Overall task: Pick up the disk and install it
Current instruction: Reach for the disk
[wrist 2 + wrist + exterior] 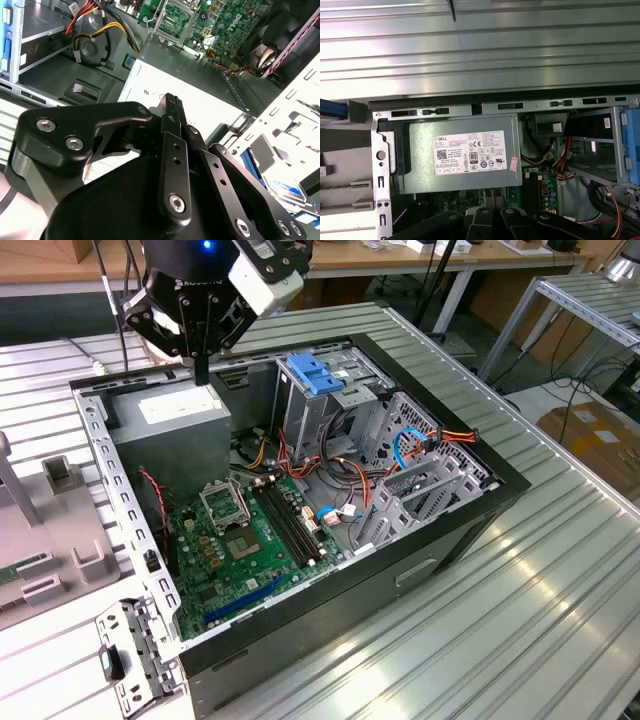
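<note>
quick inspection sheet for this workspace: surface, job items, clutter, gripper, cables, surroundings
surface: ribbed metal table carrying the open computer case.
job's things: what looks like the disk, partly hidden behind the gripper's links, beyond the case wall; not gripped.
clutter: grey moulded holder at the exterior view's left of the case.
gripper: gripper shut, empty, over the power supply.
cables: orange, red and yellow wires and a blue cable inside the case.
surroundings: another metal-framed table; brown cardboard on the floor.
</note>
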Available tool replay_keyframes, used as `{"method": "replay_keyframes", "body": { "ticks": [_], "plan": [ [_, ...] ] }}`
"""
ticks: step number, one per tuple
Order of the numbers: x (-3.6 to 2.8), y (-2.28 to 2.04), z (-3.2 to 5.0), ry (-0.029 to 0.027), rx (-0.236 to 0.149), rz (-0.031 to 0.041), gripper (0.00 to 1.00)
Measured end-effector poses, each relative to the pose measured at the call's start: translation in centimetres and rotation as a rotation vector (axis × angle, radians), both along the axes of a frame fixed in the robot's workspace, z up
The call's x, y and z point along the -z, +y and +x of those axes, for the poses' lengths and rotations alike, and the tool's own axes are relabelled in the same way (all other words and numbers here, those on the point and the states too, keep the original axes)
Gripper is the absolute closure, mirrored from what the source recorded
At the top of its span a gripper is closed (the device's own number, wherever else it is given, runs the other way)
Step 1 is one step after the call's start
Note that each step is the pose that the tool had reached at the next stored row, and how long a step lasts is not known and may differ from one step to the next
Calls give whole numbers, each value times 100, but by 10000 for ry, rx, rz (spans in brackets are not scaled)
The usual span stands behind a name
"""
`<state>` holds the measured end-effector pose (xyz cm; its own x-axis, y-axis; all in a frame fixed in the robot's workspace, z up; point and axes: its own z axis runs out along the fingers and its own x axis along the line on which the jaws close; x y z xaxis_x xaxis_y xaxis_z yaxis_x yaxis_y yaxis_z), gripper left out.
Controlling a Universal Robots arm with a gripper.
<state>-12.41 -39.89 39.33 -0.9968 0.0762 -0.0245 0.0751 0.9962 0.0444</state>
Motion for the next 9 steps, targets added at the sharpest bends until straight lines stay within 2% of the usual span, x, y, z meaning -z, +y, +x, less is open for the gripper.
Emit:
{"method": "replay_keyframes", "body": {
  "ticks": [9],
  "plan": [
    [0, 0, -22, 0, 0, 0, 89]
  ]
}}
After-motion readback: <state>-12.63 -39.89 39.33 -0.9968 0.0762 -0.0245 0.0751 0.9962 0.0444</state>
